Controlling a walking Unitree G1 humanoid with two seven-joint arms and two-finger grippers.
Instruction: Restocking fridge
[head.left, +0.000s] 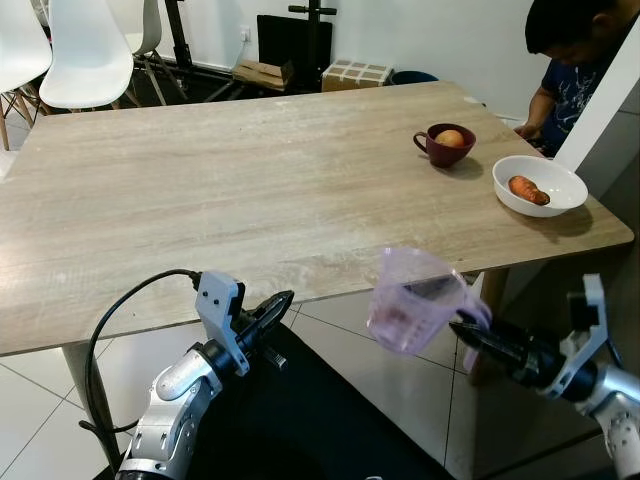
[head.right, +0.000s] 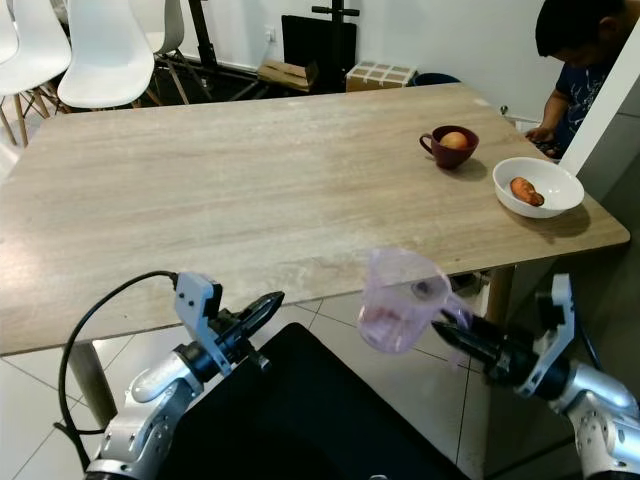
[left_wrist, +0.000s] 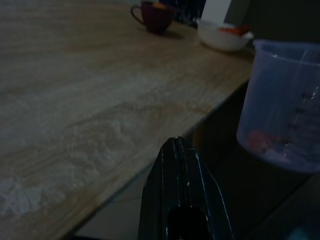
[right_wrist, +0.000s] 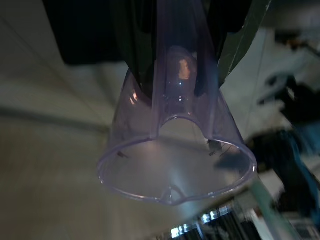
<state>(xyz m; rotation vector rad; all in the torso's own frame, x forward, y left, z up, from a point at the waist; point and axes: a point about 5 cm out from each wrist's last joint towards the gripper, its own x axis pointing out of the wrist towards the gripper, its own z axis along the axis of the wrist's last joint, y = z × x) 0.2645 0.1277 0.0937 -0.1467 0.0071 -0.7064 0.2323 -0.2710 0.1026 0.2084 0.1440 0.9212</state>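
The right gripper (head.left: 470, 328) is clamping its fingers on the handle of a clear, purple-tinted plastic measuring jug (head.left: 415, 300), holding it in the air just off the tabletop's near edge, toward the right corner. The left gripper (head.left: 283, 299) is hovering just off that same near edge, its black fingers (left_wrist: 182, 165) pressed together and holding nothing. On the wooden tabletop (head.left: 230, 190), near its right edge, a dark red mug (head.left: 443, 145) with an orange fruit is sitting beside a white bowl (head.left: 540, 185) holding an orange-red piece of food. A person (head.left: 570, 60) is leaning in past the far right corner.
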